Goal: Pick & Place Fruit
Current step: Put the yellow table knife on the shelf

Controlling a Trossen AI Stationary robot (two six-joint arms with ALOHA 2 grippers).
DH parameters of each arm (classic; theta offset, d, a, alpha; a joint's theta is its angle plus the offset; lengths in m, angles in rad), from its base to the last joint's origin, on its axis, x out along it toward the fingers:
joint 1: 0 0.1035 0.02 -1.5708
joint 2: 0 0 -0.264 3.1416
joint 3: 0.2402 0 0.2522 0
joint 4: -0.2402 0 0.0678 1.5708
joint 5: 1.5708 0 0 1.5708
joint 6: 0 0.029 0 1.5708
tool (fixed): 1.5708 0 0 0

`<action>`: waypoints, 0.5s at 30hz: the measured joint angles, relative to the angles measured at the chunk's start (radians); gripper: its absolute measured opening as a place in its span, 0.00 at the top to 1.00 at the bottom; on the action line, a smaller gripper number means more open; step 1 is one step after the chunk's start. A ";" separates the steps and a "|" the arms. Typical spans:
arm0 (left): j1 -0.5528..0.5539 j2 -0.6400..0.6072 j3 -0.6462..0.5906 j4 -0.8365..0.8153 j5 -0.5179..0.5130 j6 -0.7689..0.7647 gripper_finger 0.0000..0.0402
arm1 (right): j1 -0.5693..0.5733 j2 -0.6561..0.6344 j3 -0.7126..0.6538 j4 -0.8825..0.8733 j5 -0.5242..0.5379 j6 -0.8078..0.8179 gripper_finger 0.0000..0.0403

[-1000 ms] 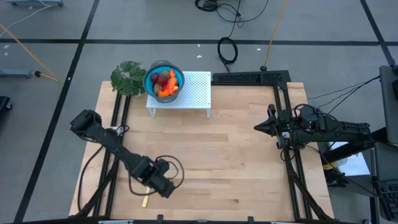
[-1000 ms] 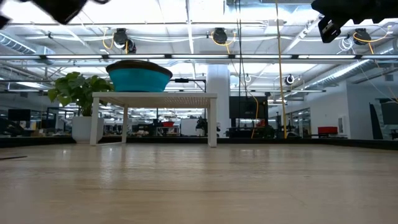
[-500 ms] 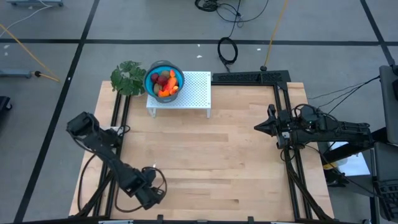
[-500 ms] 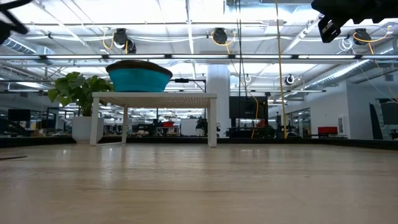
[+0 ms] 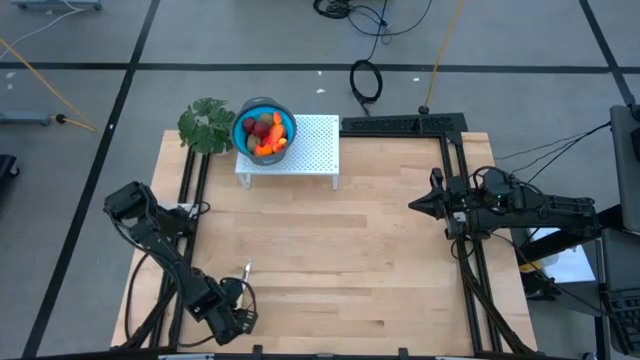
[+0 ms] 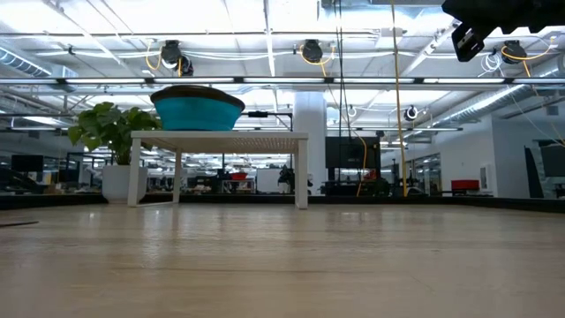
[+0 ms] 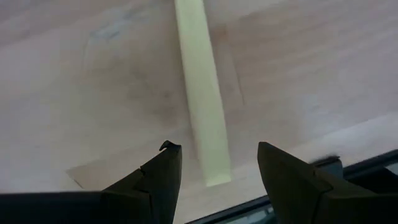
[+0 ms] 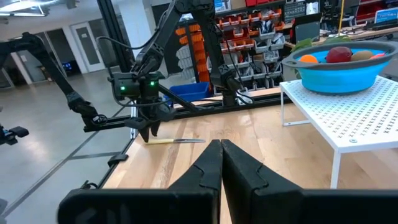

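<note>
Fruit sits heaped in the blue bowl; left hand, wide over the knife, should close on its handle next.

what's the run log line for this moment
left claw: open above knife, near table edge | right claw: shut, waiting right side | fruit: in blue bowl on white stand
</note>
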 joint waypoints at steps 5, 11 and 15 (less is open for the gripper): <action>0.000 0.001 -0.010 0.003 0.000 -0.014 0.48 | 0.000 0.000 0.000 0.004 0.000 0.000 1.00; 0.001 0.066 -0.006 0.075 0.037 -0.009 0.50 | 0.000 0.000 0.000 0.006 0.000 0.000 1.00; 0.001 0.108 -0.005 0.144 0.092 -0.010 0.56 | 0.000 0.000 0.000 0.007 0.000 0.000 1.00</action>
